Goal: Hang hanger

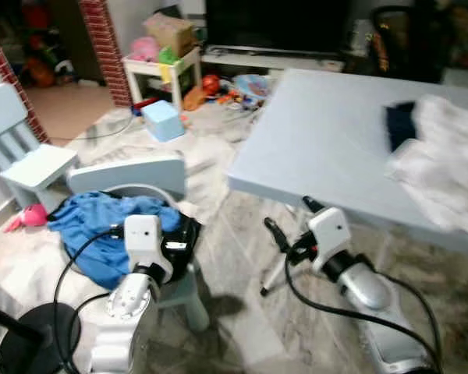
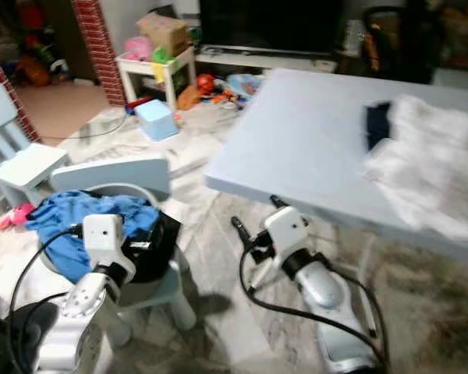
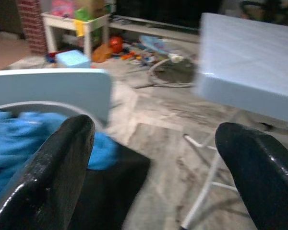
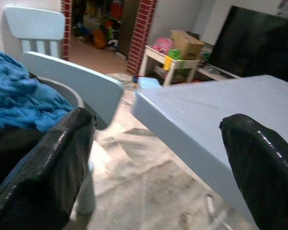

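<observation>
- Toys cluttered the far floor of a living room, with a pale blue bench (image 1: 327,140) on the right carrying white cloth (image 1: 441,156).
- No hanger could be made out, so its axis cannot be told.
- Left hand (image 3: 158,167) hovered, fingers wide apart, empty, above a small chair (image 1: 129,175) holding blue clothes (image 1: 101,222).
- Right hand (image 1: 288,218) stood spread and empty beside the bench's near edge.
</observation>
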Robot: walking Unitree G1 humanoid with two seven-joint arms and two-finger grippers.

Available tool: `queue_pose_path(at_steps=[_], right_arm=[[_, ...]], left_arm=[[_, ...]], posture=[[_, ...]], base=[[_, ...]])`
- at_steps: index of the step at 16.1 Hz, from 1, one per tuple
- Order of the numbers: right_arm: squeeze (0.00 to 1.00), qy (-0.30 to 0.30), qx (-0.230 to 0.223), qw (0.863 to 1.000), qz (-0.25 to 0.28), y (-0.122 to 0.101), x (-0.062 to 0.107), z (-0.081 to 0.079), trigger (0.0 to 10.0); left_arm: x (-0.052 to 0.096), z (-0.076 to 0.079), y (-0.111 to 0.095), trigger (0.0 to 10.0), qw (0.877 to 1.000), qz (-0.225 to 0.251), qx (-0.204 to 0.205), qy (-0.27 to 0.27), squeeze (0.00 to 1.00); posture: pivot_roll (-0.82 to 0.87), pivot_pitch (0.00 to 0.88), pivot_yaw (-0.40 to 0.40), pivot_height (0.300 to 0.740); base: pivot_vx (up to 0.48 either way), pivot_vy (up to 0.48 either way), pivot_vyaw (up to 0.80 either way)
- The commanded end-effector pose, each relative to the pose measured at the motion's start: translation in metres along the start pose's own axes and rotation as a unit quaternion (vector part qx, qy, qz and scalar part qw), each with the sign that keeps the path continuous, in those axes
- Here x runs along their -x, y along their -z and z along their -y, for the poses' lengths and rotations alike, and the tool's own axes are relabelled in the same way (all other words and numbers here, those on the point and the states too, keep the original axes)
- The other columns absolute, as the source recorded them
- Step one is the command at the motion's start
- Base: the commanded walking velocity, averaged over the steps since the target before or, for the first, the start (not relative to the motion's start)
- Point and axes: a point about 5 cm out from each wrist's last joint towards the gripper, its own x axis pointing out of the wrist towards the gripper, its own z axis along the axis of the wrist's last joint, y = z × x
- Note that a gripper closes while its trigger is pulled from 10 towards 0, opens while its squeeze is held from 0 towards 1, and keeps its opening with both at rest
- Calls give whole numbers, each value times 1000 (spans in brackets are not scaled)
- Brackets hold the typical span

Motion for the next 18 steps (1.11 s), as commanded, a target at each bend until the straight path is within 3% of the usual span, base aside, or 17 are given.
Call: queue_pose_path(at_steps=[1,9,14,15,18], right_arm=[[0,2,5,1000,-3,1,3,2,10000],[0,2,11,1000,1,-1,1,4,10000],[0,4,4,1000,-1,1,1,2,10000],[0,1,7,1000,1,0,1,0,10000],[0,5,5,1000,1,1,1,1,10000]], left_arm=[[0,-1,0,10000,1000,-5,0,-2,0],[-4,0,-1,10000,1000,-4,1,0,0],[-4,3,-2,10000,1000,1,10,12,0],[-3,4,-2,10000,999,1,27,20,0],[-3,4,-3,10000,999,3,24,24,0]], posture=[[-72,0,6,740],[-74,0,5,740],[-77,0,6,740],[-75,0,6,740],[-75,0,6,740]], base=[[0,465,0],[0,470,0],[0,0,0],[240,0,0],[302,0,0]])
